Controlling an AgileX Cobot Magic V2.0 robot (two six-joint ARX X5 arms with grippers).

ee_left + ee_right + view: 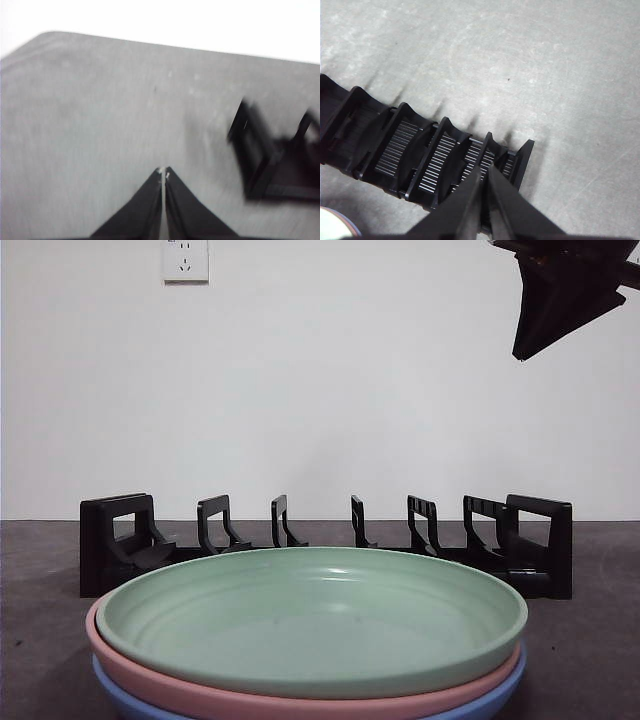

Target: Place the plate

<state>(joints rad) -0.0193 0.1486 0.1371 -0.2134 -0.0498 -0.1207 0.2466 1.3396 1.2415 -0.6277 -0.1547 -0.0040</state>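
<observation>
Close to the front camera lies a stack of three plates: a green plate (310, 625) on top, a pink plate (150, 685) under it and a blue plate (480, 705) at the bottom. A black slotted rack (540, 540) stands behind the stack with nothing in its slots. My right gripper (484, 169) is shut and holds nothing. It hangs high above the rack (420, 150) near one end and shows as a dark tip (519, 357) at the upper right of the front view. A sliver of the plate stack (330, 221) shows in the right wrist view. My left gripper (163, 172) is shut, empty, and low over bare table beside the rack's end (260, 160).
The grey table top (40, 570) runs to a white wall with a power socket (186, 259). The table's rounded corner (45, 37) shows in the blurred left wrist view.
</observation>
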